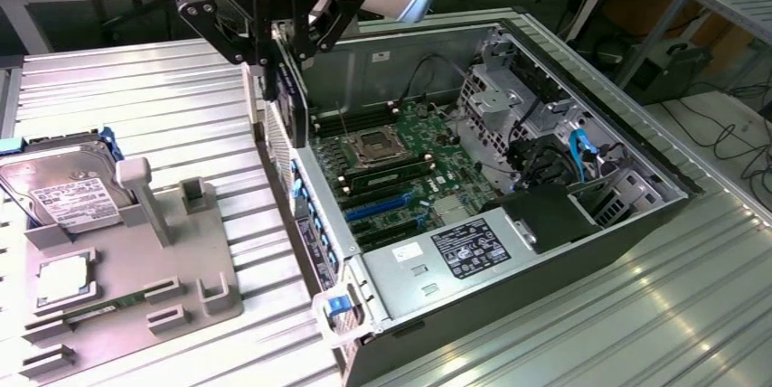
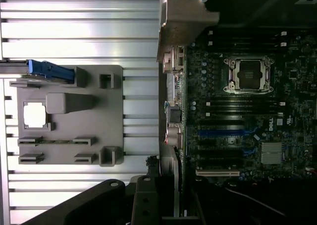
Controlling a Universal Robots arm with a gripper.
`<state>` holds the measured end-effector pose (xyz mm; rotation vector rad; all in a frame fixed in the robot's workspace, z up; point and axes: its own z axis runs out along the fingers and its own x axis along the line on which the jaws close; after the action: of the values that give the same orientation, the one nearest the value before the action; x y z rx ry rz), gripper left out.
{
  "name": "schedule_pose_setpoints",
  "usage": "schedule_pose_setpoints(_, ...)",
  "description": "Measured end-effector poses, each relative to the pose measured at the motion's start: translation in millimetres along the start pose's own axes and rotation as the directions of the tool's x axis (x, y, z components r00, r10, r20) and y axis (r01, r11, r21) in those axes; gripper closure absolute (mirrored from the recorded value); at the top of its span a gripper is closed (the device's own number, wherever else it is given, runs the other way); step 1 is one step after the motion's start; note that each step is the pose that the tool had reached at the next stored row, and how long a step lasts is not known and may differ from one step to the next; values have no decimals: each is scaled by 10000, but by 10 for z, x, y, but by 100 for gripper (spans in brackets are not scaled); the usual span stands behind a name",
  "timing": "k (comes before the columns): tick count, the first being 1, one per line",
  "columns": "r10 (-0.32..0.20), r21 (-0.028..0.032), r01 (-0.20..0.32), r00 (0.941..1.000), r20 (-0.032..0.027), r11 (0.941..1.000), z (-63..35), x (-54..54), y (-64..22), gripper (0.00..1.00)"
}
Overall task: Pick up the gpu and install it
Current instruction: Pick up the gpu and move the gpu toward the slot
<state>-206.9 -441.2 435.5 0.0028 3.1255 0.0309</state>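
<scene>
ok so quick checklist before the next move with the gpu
1. gpu gripped by the gripper: ok, hangs edge-down.
2. gpu over the blue slots: not ok, it hangs above the case wall.
3. Blue slots free of cards: ok.
4. hard drive and CPU chip out of the way on the fixture: ok.
5. Card edge lined up with a slot: not ok.

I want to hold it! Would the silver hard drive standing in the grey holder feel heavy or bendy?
The hard drive looks like a boxy metal block, so it is probably stiff and heavy for its size. Its smooth silver face may be a bit slippery. It stands on edge in the grey holder, so a sideways push might tip it.
</scene>
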Motion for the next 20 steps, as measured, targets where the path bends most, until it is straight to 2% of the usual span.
schedule_pose_setpoints(11,0,0,0,10000,0,10000,4,-143,0,72)
schedule_pose_setpoints(20,0,1,0,10000,-1,10000,7,-312,1,72)
